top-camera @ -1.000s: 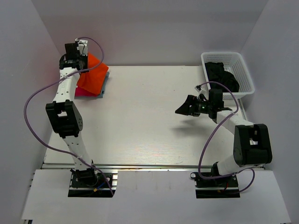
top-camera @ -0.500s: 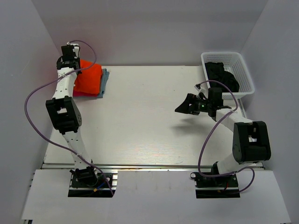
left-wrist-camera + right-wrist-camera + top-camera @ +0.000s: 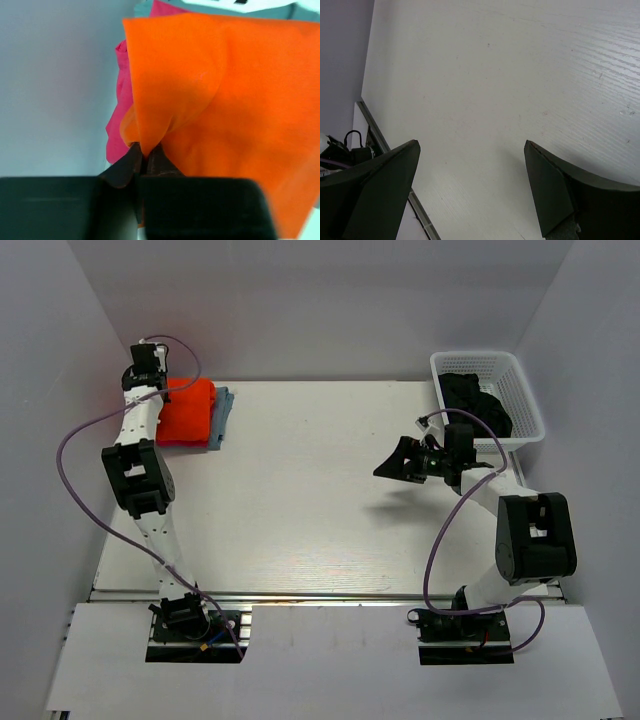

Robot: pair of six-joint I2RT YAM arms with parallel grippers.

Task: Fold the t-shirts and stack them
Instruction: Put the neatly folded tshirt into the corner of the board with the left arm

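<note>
The folded orange t-shirt (image 3: 187, 410) lies at the table's far left corner on top of the magenta-pink t-shirt (image 3: 176, 441) and the light blue-grey t-shirt (image 3: 222, 410). My left gripper (image 3: 150, 375) is at the orange shirt's far left edge, shut on a pinch of it. In the left wrist view the orange cloth (image 3: 230, 95) runs into the closed jaws of the left gripper (image 3: 145, 155), with pink cloth (image 3: 119, 120) behind. My right gripper (image 3: 392, 466) is open and empty, above bare table. Dark black t-shirts (image 3: 476, 400) fill the basket.
The white lattice basket (image 3: 528, 400) stands at the far right corner, behind my right arm. White walls close in the left, back and right sides. The right wrist view shows bare tabletop (image 3: 495, 75) and the table's near edge rail (image 3: 395, 165).
My left gripper moved down and left with the orange t-shirt, which went from hanging raised to lying flat on the stack. My right gripper barely moved.
</note>
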